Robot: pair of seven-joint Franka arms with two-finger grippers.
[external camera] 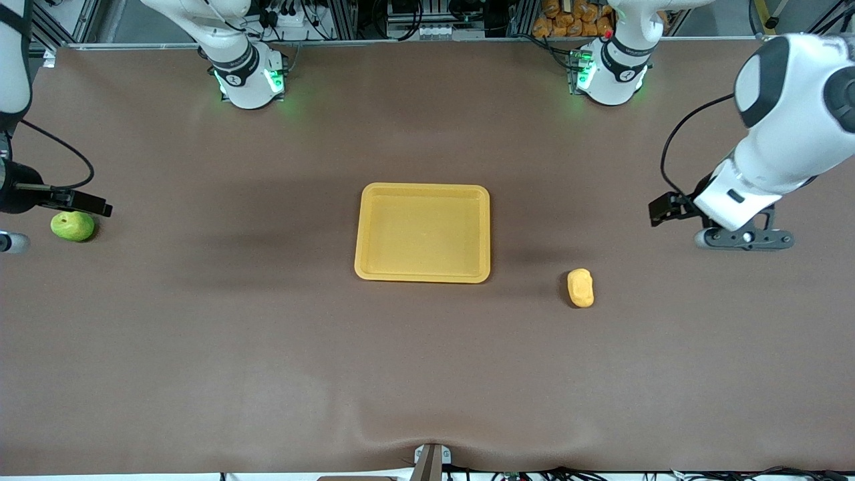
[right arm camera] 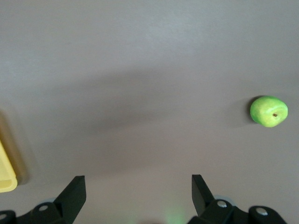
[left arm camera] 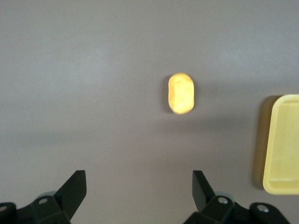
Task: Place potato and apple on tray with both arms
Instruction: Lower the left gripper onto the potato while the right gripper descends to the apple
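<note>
1. Front view first: brown counter (external camera: 267, 347), spanning the whole scene, bare except for three task items.
2. Next in size, two white arms: left arm (external camera: 781, 133) reaching in at its own end of the counter, right arm (external camera: 13, 67) mostly out of shot at its own end.
3. Tray (external camera: 422, 232) flat at mid-counter, roughly midway between the two arms, nothing in it yet.
4. Left claw (left arm camera: 139, 191) raised above bare counter toward the left arm's end, fingers spread wide, holding nothing.
5. Right claw (right arm camera: 138, 191) raised over the counter at the right arm's end, just beside the apple, fingers likewise spread, holding nothing.
6. Apple (external camera: 72, 226) on the counter at the right arm's end, well apart from the tray, stem dimple tipped up; off to one side of the claw's line in the right wrist view, so likely needs a sideways shift before descent.
7. Potato (external camera: 580, 287) on the counter between tray and left arm, a little nearer the front camera than the tray's near rim.
8. Key relation: potato ahead of the left claw, nearly in line with one finger, long axis running along the reach and across the closing line; probably grips the narrow width with a sideways shift, advance and drop.
</note>
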